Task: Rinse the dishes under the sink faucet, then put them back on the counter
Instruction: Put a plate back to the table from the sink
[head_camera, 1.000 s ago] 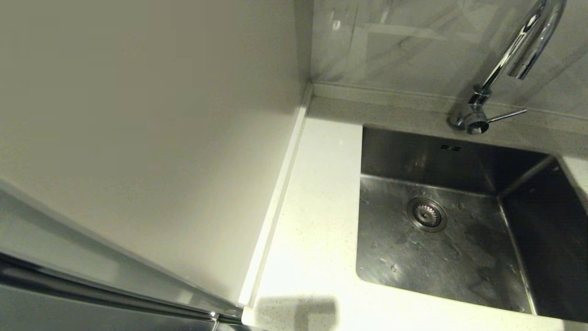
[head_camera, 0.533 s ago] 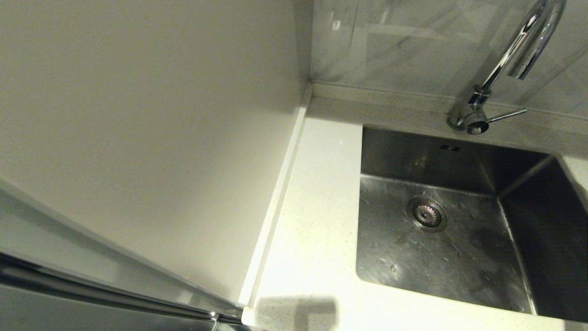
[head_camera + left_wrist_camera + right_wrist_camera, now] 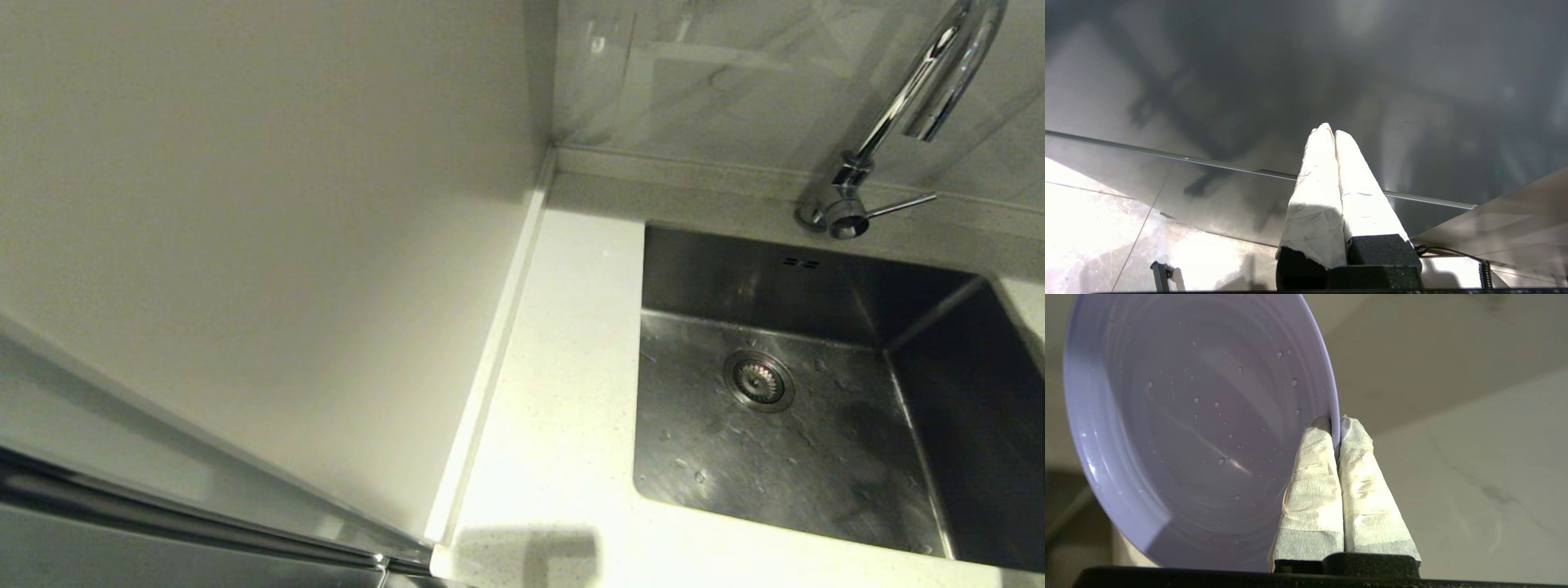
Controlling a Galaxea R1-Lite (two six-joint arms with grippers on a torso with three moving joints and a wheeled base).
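White speckled counter [image 3: 563, 384] wraps the steel sink [image 3: 931, 425], where droplets dot the floor around the drain strainer [image 3: 758, 380] beneath the chrome gooseneck faucet [image 3: 914, 90]. Our right gripper [image 3: 1336, 426] pinches the rim of the wet lilac plate [image 3: 1200, 424], which stands on edge beside its taped fingers. Our left gripper [image 3: 1331, 132] sits parked, fingers pressed together on nothing.
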